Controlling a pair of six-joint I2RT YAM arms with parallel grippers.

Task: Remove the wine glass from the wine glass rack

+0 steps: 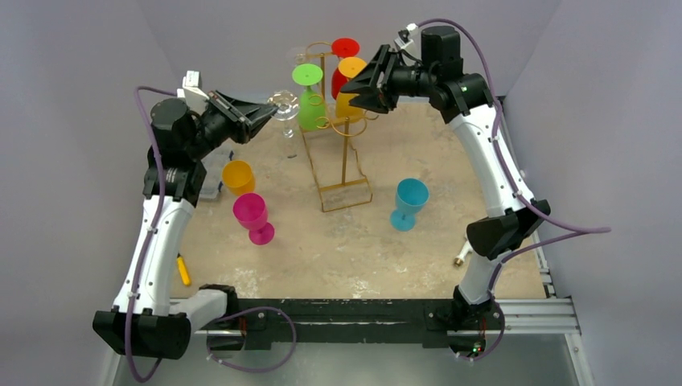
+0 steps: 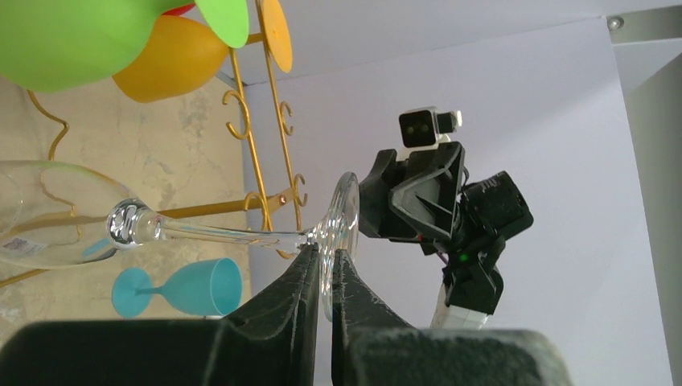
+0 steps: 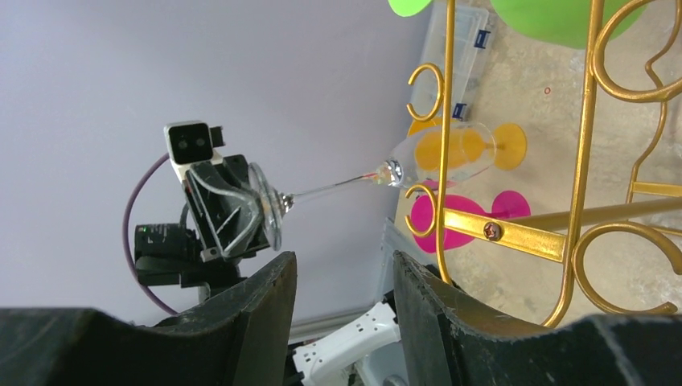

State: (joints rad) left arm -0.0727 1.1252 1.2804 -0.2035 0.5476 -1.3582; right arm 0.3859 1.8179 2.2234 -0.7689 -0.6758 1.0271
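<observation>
Fingers [image 2: 293, 293] of the left gripper [image 2: 323, 261] are pinched tight on the foot rim of the clear wine glass [image 2: 48, 211]. I see it held bowl-down, just left of the gold wine glass rack [image 1: 344, 173] and, as far as I can tell, apart from its hooks. A green glass [image 1: 310, 100], an orange glass [image 1: 351, 84] and a red glass [image 1: 345, 48] hang on the rack. At the rack's right side the right gripper [image 3: 342, 297] stands part open with nothing between its fingers, close beside the orange glass.
</observation>
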